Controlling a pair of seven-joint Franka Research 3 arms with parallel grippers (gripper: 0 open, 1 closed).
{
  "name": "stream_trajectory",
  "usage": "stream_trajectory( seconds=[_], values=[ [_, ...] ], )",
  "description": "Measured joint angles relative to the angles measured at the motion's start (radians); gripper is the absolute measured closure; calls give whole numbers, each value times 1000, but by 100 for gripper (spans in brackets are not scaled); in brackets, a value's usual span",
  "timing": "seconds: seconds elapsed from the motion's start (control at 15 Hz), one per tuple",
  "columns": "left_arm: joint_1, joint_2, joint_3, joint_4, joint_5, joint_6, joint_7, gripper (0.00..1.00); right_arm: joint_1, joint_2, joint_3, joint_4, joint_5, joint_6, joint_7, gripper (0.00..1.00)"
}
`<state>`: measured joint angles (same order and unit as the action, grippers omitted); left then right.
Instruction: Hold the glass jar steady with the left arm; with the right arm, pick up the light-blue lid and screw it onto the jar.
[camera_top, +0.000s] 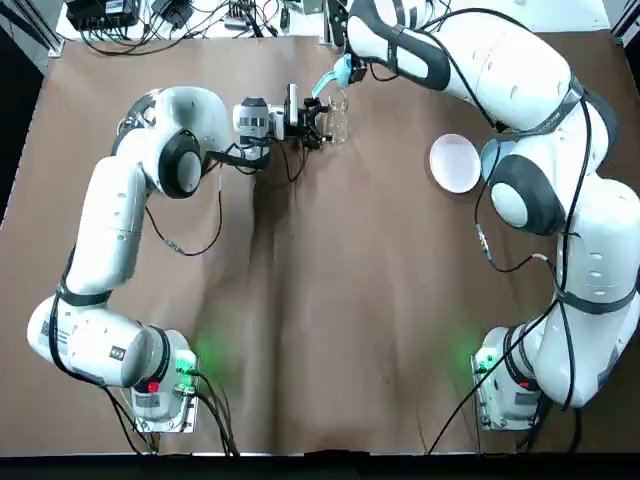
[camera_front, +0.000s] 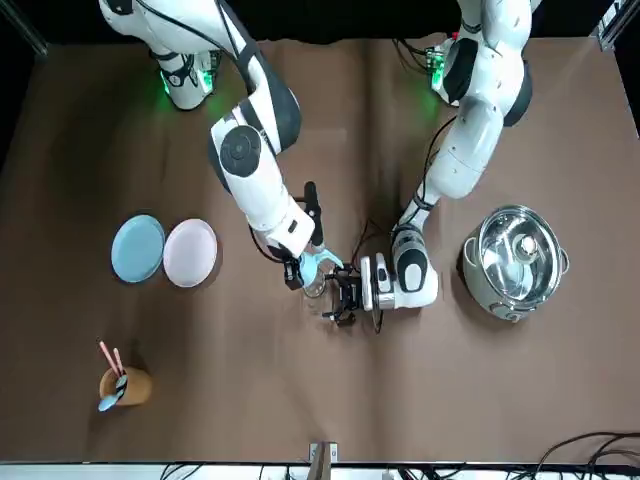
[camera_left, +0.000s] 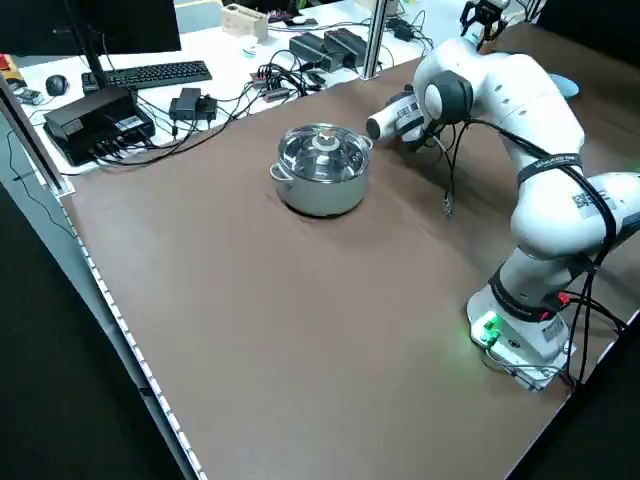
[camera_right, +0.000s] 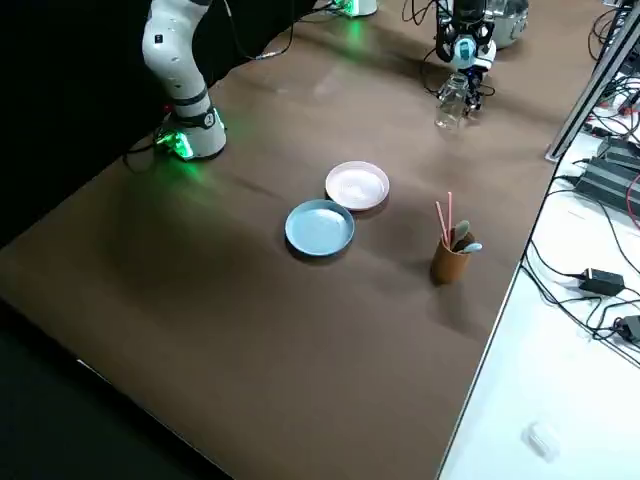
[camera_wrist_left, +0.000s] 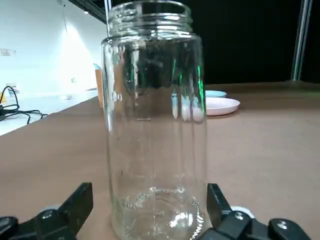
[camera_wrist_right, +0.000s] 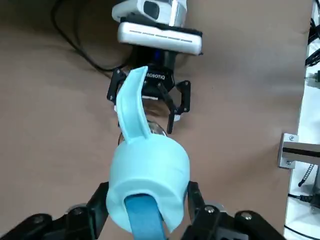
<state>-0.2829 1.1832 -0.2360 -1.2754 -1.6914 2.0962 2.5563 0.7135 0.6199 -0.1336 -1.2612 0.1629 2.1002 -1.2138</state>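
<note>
The clear glass jar (camera_wrist_left: 152, 125) stands upright and uncapped on the brown table (camera_top: 330, 300), far centre in the top view (camera_top: 337, 118). My left gripper (camera_top: 322, 128) lies low and level at its base, open, with a finger (camera_wrist_left: 75, 210) on either side; a narrow gap shows on one side. My right gripper (camera_wrist_right: 145, 200) is shut on the light-blue lid (camera_wrist_right: 147, 185), which has a curved blue strap. It hangs directly above the jar mouth, not touching it, as the front view shows the lid (camera_front: 312, 263) over the jar (camera_front: 318, 290).
A pink plate (camera_front: 190, 252) and a blue plate (camera_front: 137, 248) lie towards my right side. A steel pot with a lid (camera_front: 515, 260) stands on my left. A brown cup with utensils (camera_front: 125, 385) stands at the far right, and cables run along the far edge.
</note>
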Motion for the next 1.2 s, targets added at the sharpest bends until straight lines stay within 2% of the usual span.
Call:
stream_trajectory(
  seconds=[0.2,0.47,0.87,1.2],
  values=[
    [-21,6,0,9,-38,13,4,0,4,39,1,40,0,2,13,33],
    [-25,13,0,25,-53,27,5,0,8,72,1,53,0,1,48,33],
    [-71,30,1,62,-103,55,14,0,7,75,-1,60,0,-21,69,33],
    [-86,44,1,69,-108,58,110,0,2,75,-6,61,0,-64,70,33]
  ],
)
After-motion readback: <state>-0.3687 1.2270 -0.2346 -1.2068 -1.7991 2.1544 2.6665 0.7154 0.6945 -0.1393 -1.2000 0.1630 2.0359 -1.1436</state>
